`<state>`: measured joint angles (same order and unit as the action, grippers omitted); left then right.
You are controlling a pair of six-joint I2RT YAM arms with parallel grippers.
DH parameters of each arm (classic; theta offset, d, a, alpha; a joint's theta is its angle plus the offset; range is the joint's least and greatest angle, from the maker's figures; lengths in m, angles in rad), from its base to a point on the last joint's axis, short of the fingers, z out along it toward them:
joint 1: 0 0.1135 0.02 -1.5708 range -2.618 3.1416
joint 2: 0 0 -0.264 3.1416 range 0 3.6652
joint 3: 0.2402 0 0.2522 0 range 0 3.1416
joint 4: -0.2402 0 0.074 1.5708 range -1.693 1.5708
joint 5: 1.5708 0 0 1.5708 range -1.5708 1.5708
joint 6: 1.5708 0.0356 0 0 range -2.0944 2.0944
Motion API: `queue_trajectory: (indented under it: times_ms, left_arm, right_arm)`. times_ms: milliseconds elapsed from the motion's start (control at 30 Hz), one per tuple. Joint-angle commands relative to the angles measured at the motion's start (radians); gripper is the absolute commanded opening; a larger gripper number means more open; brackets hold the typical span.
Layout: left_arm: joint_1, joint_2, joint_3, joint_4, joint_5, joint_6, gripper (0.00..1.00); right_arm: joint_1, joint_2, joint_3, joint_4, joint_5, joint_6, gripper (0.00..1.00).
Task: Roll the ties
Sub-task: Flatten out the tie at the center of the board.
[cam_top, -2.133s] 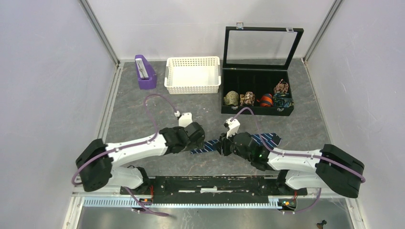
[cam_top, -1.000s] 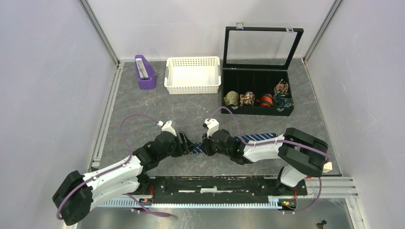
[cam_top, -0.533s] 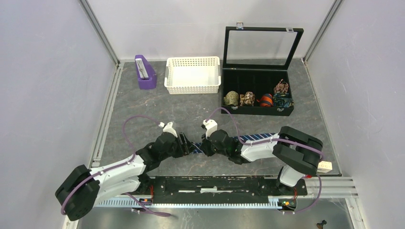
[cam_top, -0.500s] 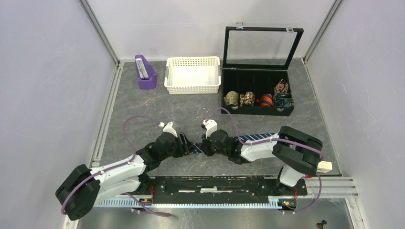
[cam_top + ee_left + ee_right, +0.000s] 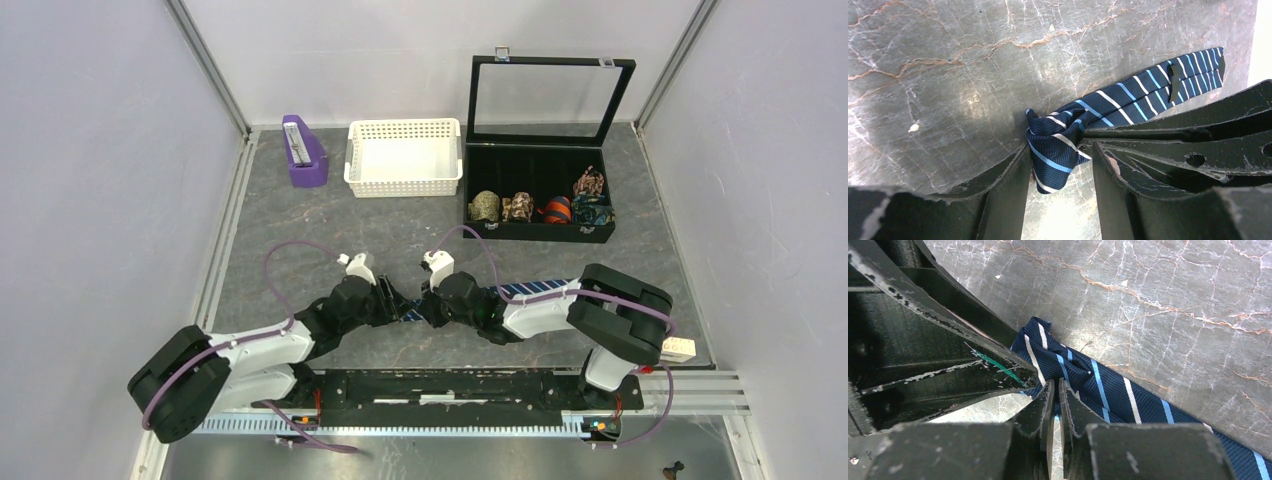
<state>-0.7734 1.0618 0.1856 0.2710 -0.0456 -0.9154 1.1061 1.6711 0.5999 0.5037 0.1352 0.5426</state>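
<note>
I see right end effector (image 5: 1054, 384) clenched thin on tie (image 5: 1108, 395), pinching layer just behind fold. I read left end effector (image 5: 1060, 150) as released: jaws apart, straddling folded tip, fold touching one finger, gap at other. Rest of tie trails flat on surface (image 5: 948, 75), out beyond right end effector. My plan: centre fold btwn left jaws, clamp gently, hold right pinch til left has it, then turn w/o skewing edges. Risk: fold pops loose.

Overhead view, two wrist close-ups (tie (image 5: 1058, 145) in all)
</note>
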Motion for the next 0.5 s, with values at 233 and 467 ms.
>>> queue_trajectory:
  times_ms: [233, 467]
  left_arm:
    - [0.006, 0.046, -0.037, 0.037, -0.015, -0.017, 0.47]
    - [0.006, 0.009, -0.047, 0.031, 0.01, -0.014, 0.49]
  right_arm:
    - [0.004, 0.011, -0.023, 0.035, -0.003, -0.018, 0.12]
    - [0.002, 0.018, -0.025, 0.042, -0.008, -0.009, 0.11]
